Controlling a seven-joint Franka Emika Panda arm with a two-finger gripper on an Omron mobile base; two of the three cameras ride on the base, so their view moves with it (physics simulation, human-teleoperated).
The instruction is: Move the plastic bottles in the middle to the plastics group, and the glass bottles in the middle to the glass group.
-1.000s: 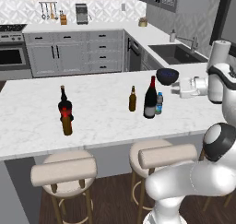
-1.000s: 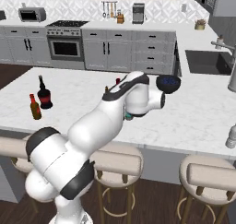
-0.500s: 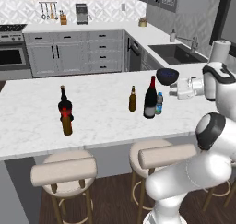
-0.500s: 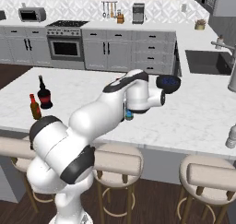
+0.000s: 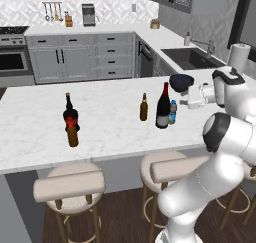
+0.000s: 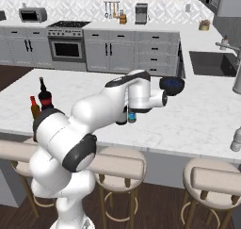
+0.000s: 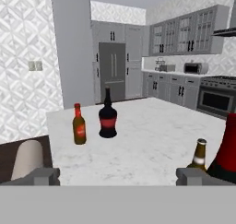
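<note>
Three bottles stand mid-counter: a slim olive-brown beer bottle (image 5: 144, 107), a tall black wine bottle (image 5: 163, 106) with a red foil top, and a small bluish plastic bottle (image 5: 172, 112) (image 6: 132, 116) just right of it. My gripper (image 5: 184, 103) (image 7: 118, 177) hovers right of the plastic bottle, level and pointing left, jaws open and empty. In the hand view the wine bottle (image 7: 227, 155) and the beer bottle (image 7: 199, 156) sit at the lower right. The glass group is far left: a dark red-labelled bottle (image 5: 69, 115) (image 7: 108, 118) and a slim amber bottle (image 5: 73, 135) (image 7: 79, 125).
A dark bowl (image 5: 181, 81) (image 6: 172, 85) rests on the counter just behind my hand. A sink (image 5: 192, 58) lies at the back right. Padded stools (image 5: 70, 184) line the counter's near edge. A pale bottle-like thing (image 6: 236, 138) stands at the counter's right end.
My arm has folded its elbow in towards the base, and the hand has edged slightly left towards the middle bottles. The bottles have not moved.
</note>
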